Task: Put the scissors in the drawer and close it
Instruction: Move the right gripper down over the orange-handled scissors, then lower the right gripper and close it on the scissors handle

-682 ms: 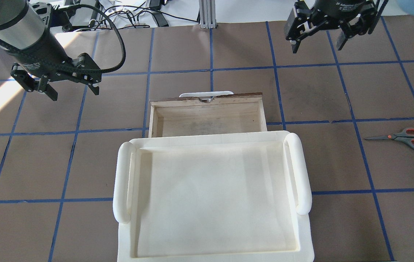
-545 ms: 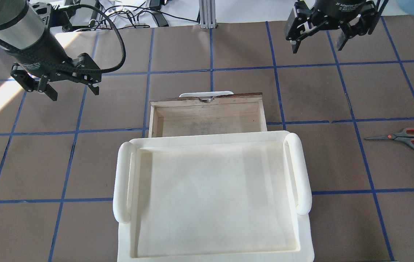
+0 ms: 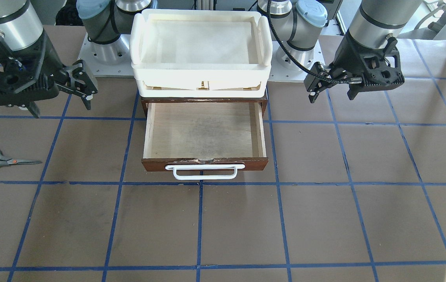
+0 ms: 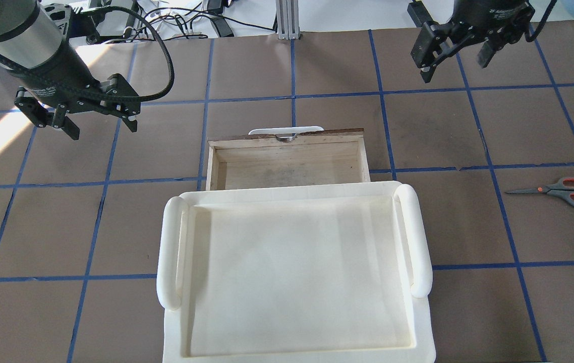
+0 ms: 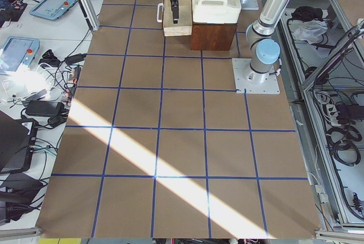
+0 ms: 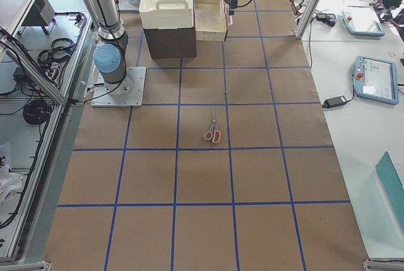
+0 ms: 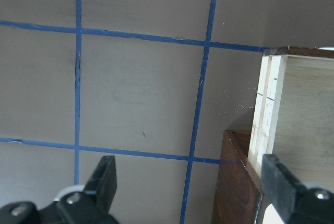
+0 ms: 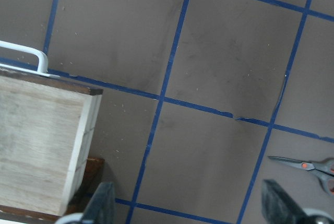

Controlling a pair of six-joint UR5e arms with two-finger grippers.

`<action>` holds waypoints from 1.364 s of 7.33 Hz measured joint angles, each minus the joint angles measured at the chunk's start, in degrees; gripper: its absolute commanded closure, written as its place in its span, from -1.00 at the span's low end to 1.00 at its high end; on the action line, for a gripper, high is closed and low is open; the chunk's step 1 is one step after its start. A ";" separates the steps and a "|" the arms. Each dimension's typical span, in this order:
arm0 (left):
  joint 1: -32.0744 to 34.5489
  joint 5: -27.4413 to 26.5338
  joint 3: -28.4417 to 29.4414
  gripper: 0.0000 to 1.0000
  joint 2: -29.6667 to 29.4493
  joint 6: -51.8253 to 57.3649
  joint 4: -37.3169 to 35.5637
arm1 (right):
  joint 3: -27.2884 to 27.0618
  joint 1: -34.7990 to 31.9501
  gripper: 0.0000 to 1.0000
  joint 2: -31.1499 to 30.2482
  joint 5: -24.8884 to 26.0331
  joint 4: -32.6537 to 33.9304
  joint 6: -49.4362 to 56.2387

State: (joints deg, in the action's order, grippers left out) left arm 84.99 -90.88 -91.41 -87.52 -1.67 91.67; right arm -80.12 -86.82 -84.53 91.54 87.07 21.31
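The scissors (image 4: 554,190), orange-and-grey handles with dark blades, lie flat on the brown table at the robot's far right; they also show in the front view (image 3: 1,159) and the right wrist view (image 8: 308,166). The drawer (image 4: 287,169) stands pulled out and empty, with its white bar handle (image 3: 204,171) on the dark front panel. My right gripper (image 4: 453,70) is open and empty, high above the table, beyond the drawer's right side and well away from the scissors. My left gripper (image 4: 103,128) is open and empty, to the left of the drawer.
A cream-white plastic tray (image 4: 168,252) sits on top of the dark wooden cabinet (image 7: 235,182) that houses the drawer. Blue tape lines divide the brown table into squares. Cables and devices lie beyond the table's far edge (image 4: 181,22).
My right gripper has shifted to the right in the overhead view, toward the scissors' side. The left arm, scissors and drawer have not moved.
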 measured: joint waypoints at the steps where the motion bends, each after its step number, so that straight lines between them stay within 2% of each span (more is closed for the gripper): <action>1: 0.00 0.00 0.00 -1.00 -0.01 0.00 0.00 | -1.28 3.72 -1.00 -0.04 -0.12 0.21 9.74; 3: 0.00 0.00 0.00 -1.00 -0.02 0.00 0.00 | -4.79 11.25 -1.00 -0.09 -0.31 2.15 30.67; 4: 0.00 0.00 0.00 -1.00 -0.02 0.00 0.00 | -7.39 14.64 -1.00 -0.08 -0.03 5.76 41.32; 7: 0.00 0.00 0.00 -1.00 0.00 0.00 0.00 | -19.72 25.12 -1.00 0.09 -0.31 19.71 70.75; 9: 0.00 -0.02 -0.05 -1.00 -0.01 0.00 0.02 | -26.95 28.82 -1.00 2.19 -0.61 31.09 84.26; 10: 0.00 -0.04 -0.07 -1.00 0.03 0.00 0.08 | -28.43 29.97 -1.00 4.65 -0.61 35.17 89.52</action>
State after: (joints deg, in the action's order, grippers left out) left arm 84.99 -90.92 -91.48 -87.49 -1.67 91.75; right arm -108.54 -56.86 -79.88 90.93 122.24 110.83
